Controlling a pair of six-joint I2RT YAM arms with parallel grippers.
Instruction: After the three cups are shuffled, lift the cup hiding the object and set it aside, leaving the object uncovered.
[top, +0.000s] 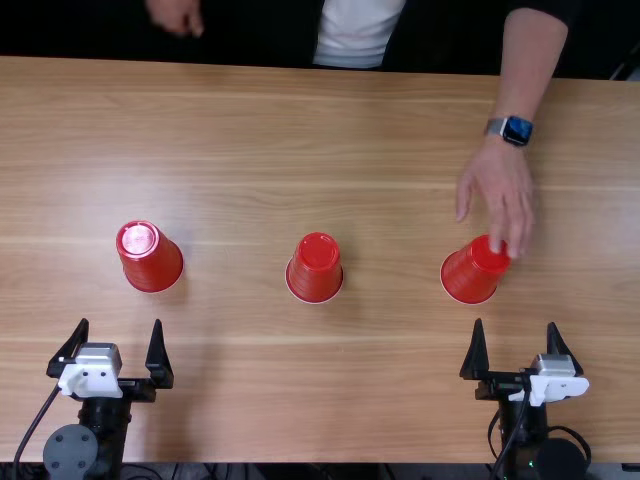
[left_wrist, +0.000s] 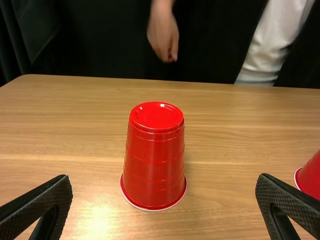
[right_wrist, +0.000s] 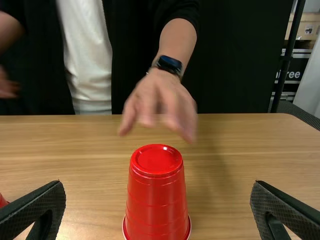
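Top view: the left gripper (top: 118, 340) and right gripper (top: 515, 340) stand wide open, holding nothing. Just beyond each pair of jaws sits an inverted red cup, the left cup (top: 150, 258) and the right cup (top: 472, 270), with the middle cup (top: 315, 268) between them. A person's hand (top: 497, 190) is at the right cup's top. I judge the shuffling unfinished: no cup lifted, the object hidden.
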